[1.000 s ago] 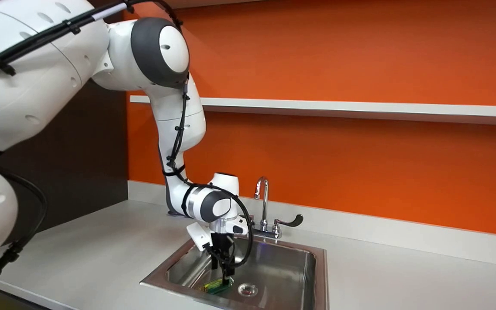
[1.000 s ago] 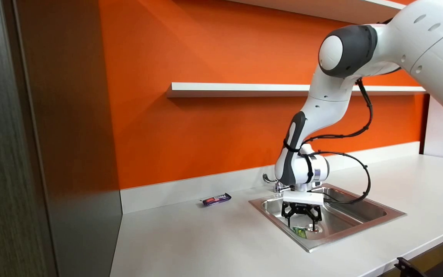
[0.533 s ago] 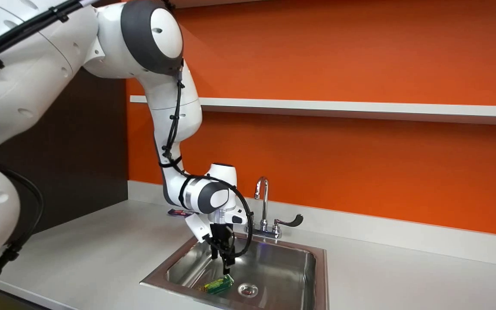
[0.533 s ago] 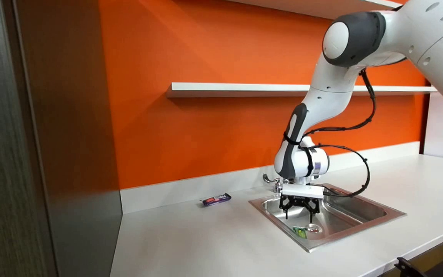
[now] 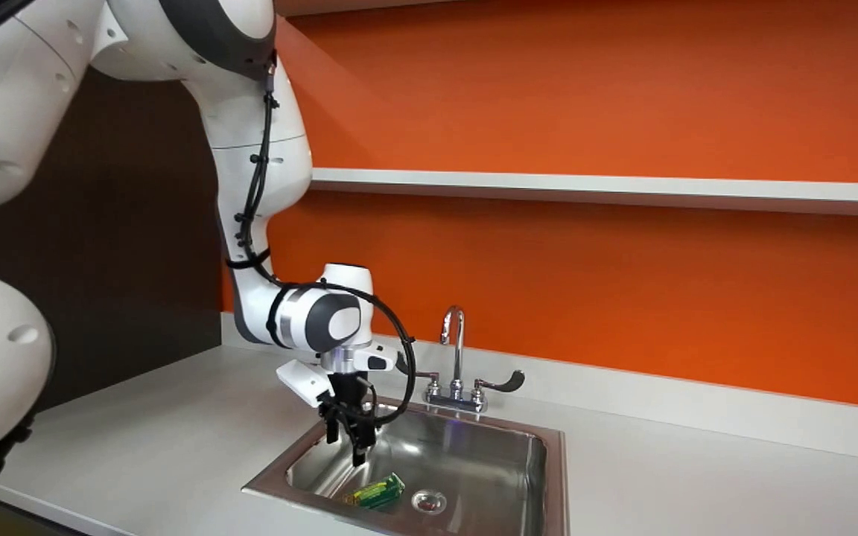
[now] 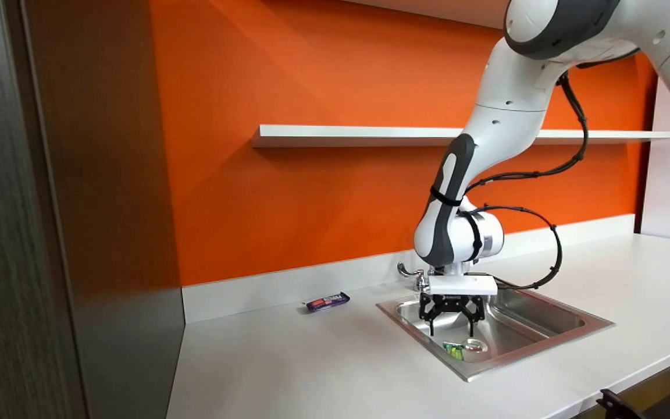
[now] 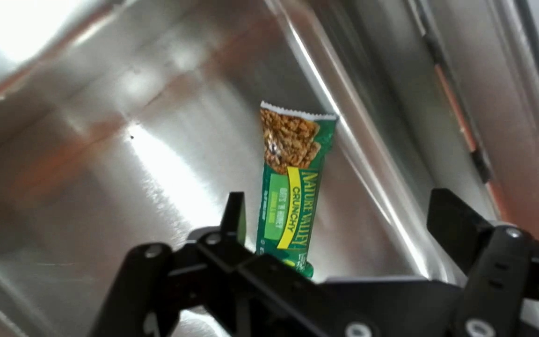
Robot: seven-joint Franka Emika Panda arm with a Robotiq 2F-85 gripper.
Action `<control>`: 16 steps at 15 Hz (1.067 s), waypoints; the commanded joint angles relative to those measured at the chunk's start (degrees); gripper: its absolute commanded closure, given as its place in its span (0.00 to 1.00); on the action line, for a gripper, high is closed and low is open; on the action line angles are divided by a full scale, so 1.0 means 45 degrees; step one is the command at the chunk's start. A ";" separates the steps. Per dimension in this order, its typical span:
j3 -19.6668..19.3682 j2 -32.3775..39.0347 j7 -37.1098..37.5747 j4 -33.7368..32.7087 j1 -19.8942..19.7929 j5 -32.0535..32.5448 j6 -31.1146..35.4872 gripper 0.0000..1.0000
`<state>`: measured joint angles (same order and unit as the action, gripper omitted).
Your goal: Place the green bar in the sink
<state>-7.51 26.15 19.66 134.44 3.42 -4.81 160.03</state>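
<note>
The green bar [image 5: 375,493] lies flat on the floor of the sink, beside the drain; it also shows in an exterior view [image 6: 453,350] and in the wrist view [image 7: 293,187], with its wrapper lettering up. The stainless steel sink [image 5: 554,484] is set in the pale countertop; its rim also shows in an exterior view [image 6: 594,326]. My gripper [image 5: 345,449] is open and empty above the bar, not touching it; it also shows in an exterior view [image 6: 451,334]. In the wrist view my gripper [image 7: 337,206] has its fingers wide apart, hiding the bar's lower end.
A chrome faucet [image 5: 457,365] with two handles stands behind the sink. A small purple bar [image 6: 327,301] lies on the countertop [image 6: 288,361] near the wall. A white shelf [image 5: 608,183] runs along the orange wall. A dark panel [image 6: 108,233] closes one end of the counter.
My gripper has risen from beside the green bar and, by now, shifted toward one side of the sink. Its fingers stay apart. The green bar stays on the sink floor.
</note>
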 commanded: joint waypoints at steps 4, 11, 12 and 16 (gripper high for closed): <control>-0.0123 -0.2820 0.0049 0.2832 0.0911 0.1112 -0.0090 0.00; -0.0091 -0.5338 0.0935 0.4790 0.1318 0.3827 -0.0518 0.00; 0.0095 -0.5681 0.0909 0.4994 0.1167 0.4035 -0.0625 0.00; 0.0825 -0.6989 0.0768 0.5646 0.0732 0.3885 -0.1083 0.00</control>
<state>-6.85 1.15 22.19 156.70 8.95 12.02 158.22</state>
